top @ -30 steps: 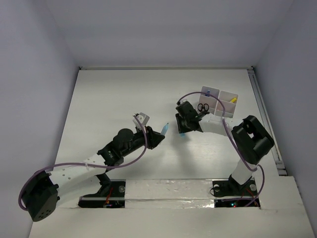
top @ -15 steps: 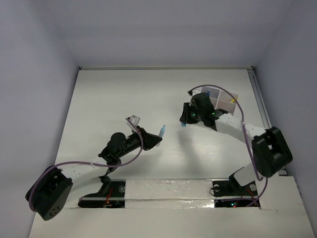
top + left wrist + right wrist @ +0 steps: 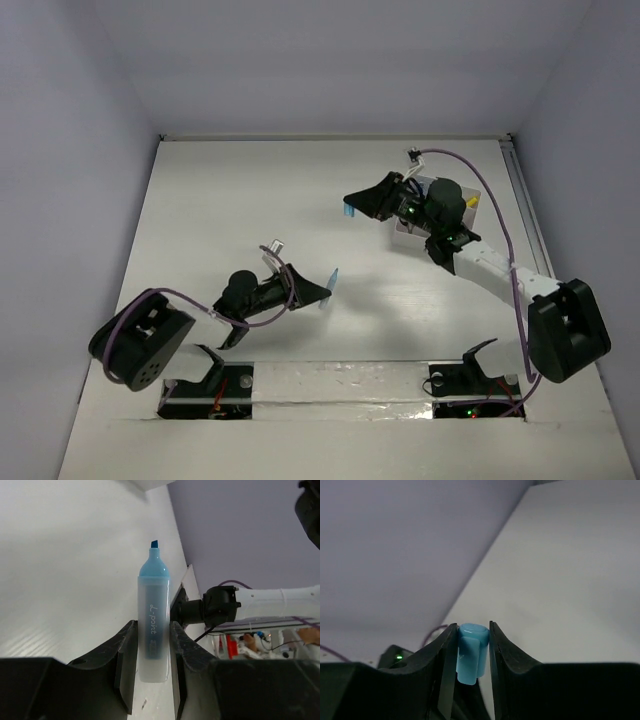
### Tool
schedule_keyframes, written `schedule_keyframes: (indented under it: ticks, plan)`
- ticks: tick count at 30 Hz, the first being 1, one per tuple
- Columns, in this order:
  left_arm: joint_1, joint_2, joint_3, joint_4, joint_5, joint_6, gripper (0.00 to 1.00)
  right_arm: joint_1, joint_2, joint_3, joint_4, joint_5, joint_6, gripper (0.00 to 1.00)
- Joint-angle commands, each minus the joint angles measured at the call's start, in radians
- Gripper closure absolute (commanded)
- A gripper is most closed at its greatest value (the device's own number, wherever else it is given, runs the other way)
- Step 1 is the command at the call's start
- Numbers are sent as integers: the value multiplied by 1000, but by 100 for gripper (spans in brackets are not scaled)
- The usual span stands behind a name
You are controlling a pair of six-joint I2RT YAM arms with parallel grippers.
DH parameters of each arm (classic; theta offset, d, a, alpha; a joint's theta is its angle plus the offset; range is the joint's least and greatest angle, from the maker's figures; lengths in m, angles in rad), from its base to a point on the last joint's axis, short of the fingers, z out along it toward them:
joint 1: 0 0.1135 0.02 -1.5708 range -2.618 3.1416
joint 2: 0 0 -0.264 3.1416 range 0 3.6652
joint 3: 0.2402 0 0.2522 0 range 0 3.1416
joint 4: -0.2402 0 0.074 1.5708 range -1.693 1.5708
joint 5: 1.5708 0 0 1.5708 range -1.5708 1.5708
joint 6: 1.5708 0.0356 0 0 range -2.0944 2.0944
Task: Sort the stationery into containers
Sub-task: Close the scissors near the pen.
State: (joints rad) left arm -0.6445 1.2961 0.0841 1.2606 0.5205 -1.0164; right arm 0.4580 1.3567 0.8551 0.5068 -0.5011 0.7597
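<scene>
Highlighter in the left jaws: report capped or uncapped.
Uncapped: the highlighter shows a bare chisel tip; the right gripper clamps a blue cap between its jaws.

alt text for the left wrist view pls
The left claw grips an uncapped light blue highlighter by its lower barrel, tip pointing up the frame. Behind it lie the white table and, at right, part of the other arm.

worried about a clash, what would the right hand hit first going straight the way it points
Way looks free: past the right hand and its blue cap there is only bare table, then probably the wall.
</scene>
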Motion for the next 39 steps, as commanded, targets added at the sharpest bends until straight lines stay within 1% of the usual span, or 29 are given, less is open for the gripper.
schedule_keyframes:
  ticks: [1, 3, 7, 10, 11, 13, 14, 15, 17, 18, 19, 25, 29, 39]
  plan:
    - [19, 78, -1, 742, 53, -146, 100, 4, 19, -65, 393, -88, 231, 89]
    - [19, 129, 15, 804, 55, -168, 100, 4, 21, -97, 467, -62, 266, 89]
    - [19, 140, 48, 807, 62, -169, 100, 25, 36, -158, 573, -57, 314, 89]
    - [19, 85, 74, 712, 64, -134, 100, 36, 56, -166, 613, -60, 337, 88]
    - [19, 59, 80, 638, 61, -96, 100, 36, 70, -168, 619, -60, 343, 88]
    - [19, -26, 97, 545, 52, -51, 100, 47, 85, -171, 648, -60, 352, 88]
    - [19, -61, 103, 445, 44, -1, 100, 47, 99, -172, 657, -62, 359, 88]
    - [19, -122, 112, 401, 29, 19, 100, 47, 105, -172, 674, -62, 360, 88]
    - [19, -146, 115, 312, 13, 48, 100, 47, 116, -176, 685, -62, 369, 88]
    - [19, -200, 121, 292, 6, 67, 100, 47, 125, -179, 696, -60, 369, 88]
    - [19, -208, 123, 274, 4, 71, 100, 47, 131, -179, 705, -60, 374, 88]
    - [19, -181, 112, 336, 13, 32, 100, 67, 166, -177, 771, -70, 409, 88]
    - [19, -172, 123, 330, 15, 36, 100, 88, 167, -189, 785, -62, 409, 88]
    - [39, -199, 131, 283, 7, 67, 100, 88, 147, -226, 809, -45, 406, 88]
